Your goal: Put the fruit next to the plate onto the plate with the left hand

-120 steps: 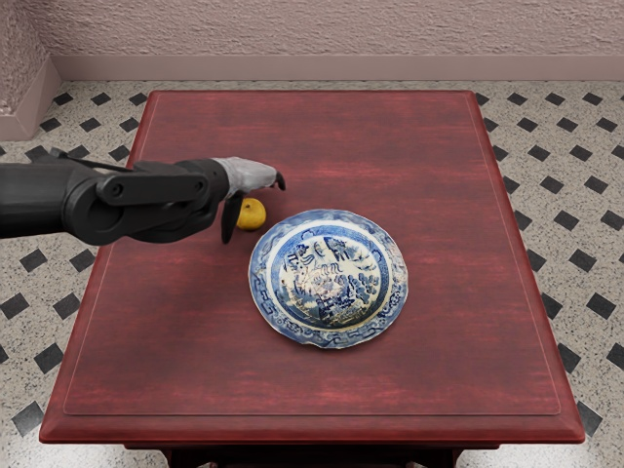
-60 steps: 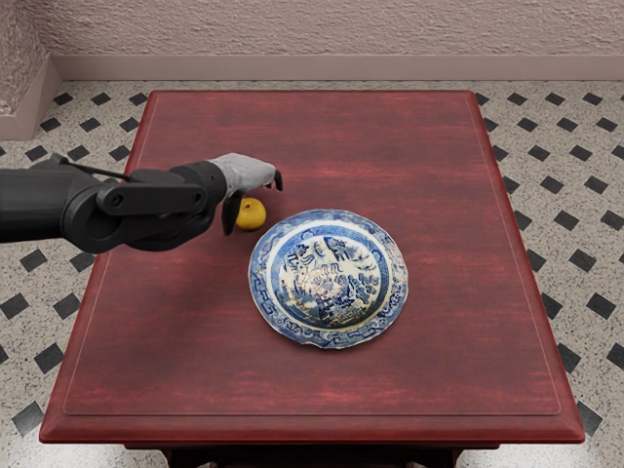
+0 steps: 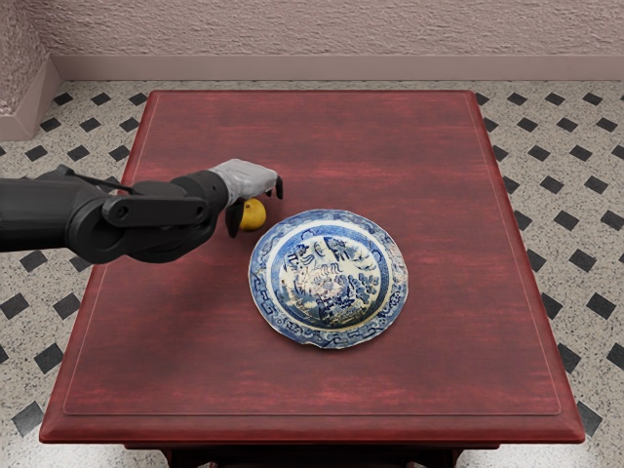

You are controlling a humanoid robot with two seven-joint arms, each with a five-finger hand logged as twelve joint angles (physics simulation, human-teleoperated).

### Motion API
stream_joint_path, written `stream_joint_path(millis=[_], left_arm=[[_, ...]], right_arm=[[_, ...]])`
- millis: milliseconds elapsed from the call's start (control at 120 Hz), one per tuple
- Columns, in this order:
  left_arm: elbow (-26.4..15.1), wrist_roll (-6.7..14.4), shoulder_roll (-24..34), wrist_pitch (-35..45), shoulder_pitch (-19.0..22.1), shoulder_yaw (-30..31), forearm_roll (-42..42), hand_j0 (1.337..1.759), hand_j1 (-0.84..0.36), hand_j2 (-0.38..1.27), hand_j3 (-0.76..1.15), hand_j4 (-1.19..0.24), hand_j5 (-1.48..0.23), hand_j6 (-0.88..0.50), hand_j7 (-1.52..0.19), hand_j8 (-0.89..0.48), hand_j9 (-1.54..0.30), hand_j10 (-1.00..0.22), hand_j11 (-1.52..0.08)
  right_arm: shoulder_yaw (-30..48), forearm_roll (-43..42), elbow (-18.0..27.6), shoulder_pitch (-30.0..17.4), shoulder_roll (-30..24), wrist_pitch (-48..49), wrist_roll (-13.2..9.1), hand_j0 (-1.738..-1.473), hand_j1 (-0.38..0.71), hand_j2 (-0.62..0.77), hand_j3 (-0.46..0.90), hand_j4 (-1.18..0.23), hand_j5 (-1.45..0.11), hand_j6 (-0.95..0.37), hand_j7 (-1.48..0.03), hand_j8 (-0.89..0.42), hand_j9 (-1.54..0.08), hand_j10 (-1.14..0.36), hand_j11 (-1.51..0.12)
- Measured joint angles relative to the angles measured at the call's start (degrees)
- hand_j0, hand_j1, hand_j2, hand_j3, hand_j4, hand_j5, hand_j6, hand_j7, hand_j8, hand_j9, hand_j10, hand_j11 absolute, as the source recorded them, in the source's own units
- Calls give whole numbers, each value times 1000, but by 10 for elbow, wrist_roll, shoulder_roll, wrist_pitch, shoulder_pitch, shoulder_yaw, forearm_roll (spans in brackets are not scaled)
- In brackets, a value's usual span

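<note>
We see the left robot hand [image 3: 246, 181] a little left of the frame's centre, at the end of a dark arm [image 3: 97, 210] that comes in from the left edge and lies across the counter's left border. The fruit [image 3: 255, 214], small, round and yellow, sits on the counter [image 3: 390, 146] directly below the robot hand in the picture, with its upper left part hidden behind the grey palm. The thumb [image 3: 234, 216] hangs down along the fruit's left side, right against it as far as we can judge, though we cannot tell whether it truly touches. The dark fingertips [image 3: 279, 184] reach out to the upper right of the fruit and stand clear of it, so the robot hand arches over the fruit, its fingers loosely spread and gripping nothing.

The fruit lies just off the upper left rim of the plate [image 3: 398, 278], very near it but not on it. The plate, blue and white with a wavy edge, rests flat around the middle of the counter, to the lower right of the robot hand and apart from it. The counter is dark red wood and fills most of the frame. Around it we see a speckled floor [image 3: 585, 127] with black diamonds, and a pinkish wall [image 3: 341, 29] along the top.
</note>
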Motion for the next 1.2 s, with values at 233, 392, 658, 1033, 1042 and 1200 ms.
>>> stream_joint_path(millis=[233,392,658,1033,1042,1200], left_arm=[[0,0,0,2,3,1,0,1658,-126,81,0,-398,-516,-398,-516,-398,-516,-397,-516],[-2,0,0,2,4,3,0,1658,-176,89,0,-439,-570,-440,-570,-440,-570,-439,-570],[-2,-1,0,6,6,7,-2,1658,-263,107,0,-525,-666,-478,-671,-471,-675,-520,-675],[-4,0,1,8,9,8,-13,1652,-316,123,0,-668,-733,-405,-793,-381,-831,-630,-827],[-4,0,1,8,10,8,-13,1652,-317,129,0,-671,-729,-406,-794,-379,-834,-632,-831],[-4,1,1,8,10,11,-13,1640,-333,162,-2,-682,-767,-377,-843,-366,-893,-668,-888]], right_arm=[[0,0,0,0,0,0,0,-1658,-314,-6,0,-30,-38,-30,-38,-30,-38,-29,-38],[0,0,0,0,0,0,0,-1658,-314,-6,0,-30,-38,-30,-38,-30,-38,-29,-38],[0,0,0,0,0,0,0,-1658,-314,-6,0,-30,-38,-30,-38,-30,-38,-30,-38],[0,0,0,0,0,0,0,-1658,-314,-6,0,-30,-38,-30,-38,-30,-38,-30,-38],[0,0,0,0,0,0,0,-1658,-314,-6,0,-30,-38,-30,-38,-30,-38,-30,-38],[0,0,0,0,0,0,0,-1658,-314,-6,0,-30,-38,-30,-38,-30,-38,-30,-38]])
